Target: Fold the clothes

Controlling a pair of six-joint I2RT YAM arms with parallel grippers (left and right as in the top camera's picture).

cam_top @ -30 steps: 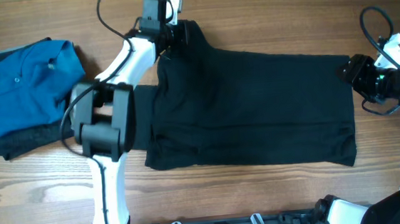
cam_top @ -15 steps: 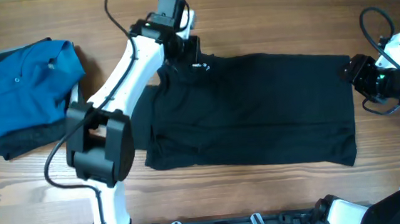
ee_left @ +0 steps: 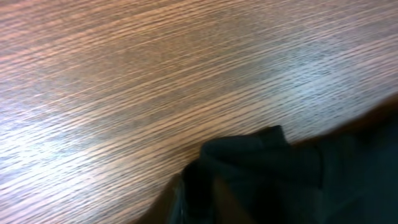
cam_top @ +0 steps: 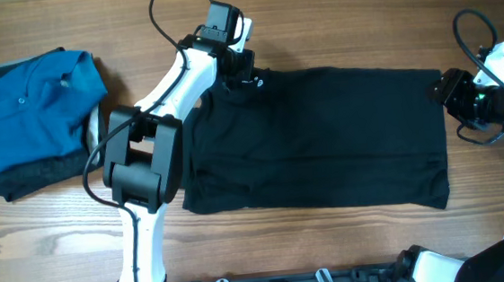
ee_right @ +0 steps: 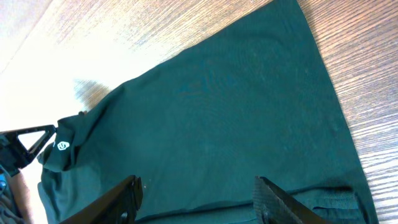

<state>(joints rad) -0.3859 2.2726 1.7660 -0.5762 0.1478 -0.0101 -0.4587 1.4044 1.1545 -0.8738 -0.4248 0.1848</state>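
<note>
Unclear grip, left hand (cam_top: 245, 77) on shirt (cam_top: 333, 139)

far-left corner: blue polo (cam_top: 29, 109) heap blocks | centre to right edge: black shirt (cam_top: 324, 144) spread flat | near-left corner: bare table (cam_top: 36, 257), open passage

Black shirt (ee_right: 217, 124) flat on table (ee_right: 348, 37); white logo (ee_right: 62, 146) far left; fingers (ee_right: 119, 202) spread apart.
</note>
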